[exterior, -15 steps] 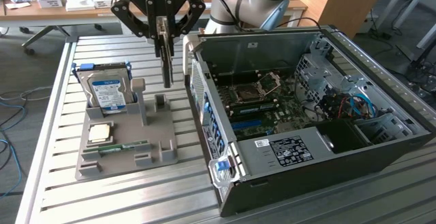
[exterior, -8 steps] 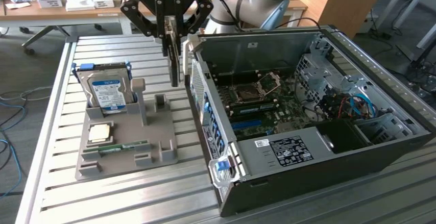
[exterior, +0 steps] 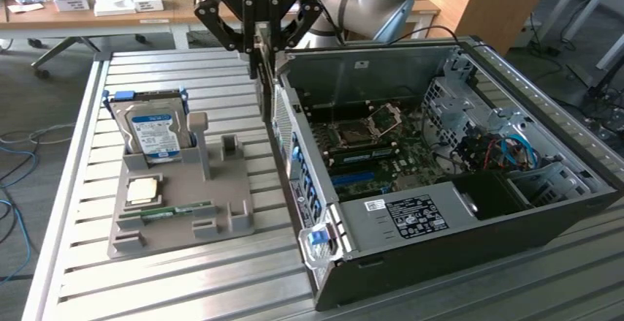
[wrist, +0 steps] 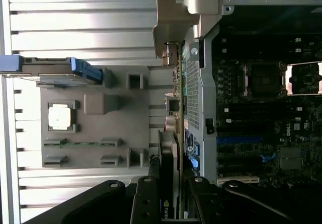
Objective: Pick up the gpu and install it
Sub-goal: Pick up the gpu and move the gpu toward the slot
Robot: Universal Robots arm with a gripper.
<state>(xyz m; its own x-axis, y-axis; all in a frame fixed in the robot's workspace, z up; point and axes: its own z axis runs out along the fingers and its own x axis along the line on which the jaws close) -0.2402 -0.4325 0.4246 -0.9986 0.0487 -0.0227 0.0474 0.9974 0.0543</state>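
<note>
Black-faced and edge-on, the gpu (exterior: 263,87) hung straight down from the tool (exterior: 261,43), whose fingers (wrist: 146,204) were drawn partway in and clamped on the card's upper edge, with nothing else in the grip. The card's long axis ran level, from the far side toward the near, so it read as a thin dark strip in the exterior view. It hung in the air above the slatted metal table (exterior: 195,277), just outside the far corner of the computer case (exterior: 370,61), on the exterior view's left of the case's perforated wall (wrist: 193,90). The relation that mattered was this one: the card sat close beside that wall but on its outer side, not over the opening. The motherboard (exterior: 381,153) and its blue slot (exterior: 366,178) lay to the exterior view's right and nearer, down inside the case. The wrist view looked along the card toward the table and showed it parallel to the wall and close against it, though I could not tell whether they touched. By my reading, the slot's long axis ran away from the wall into the case — while the card hung lengthwise along the wall, so the two did not yet line up. On the exterior view's left, well apart from the card, the grey tray (exterior: 229,197) held the hard drive (exterior: 156,134), standing upright.
</note>
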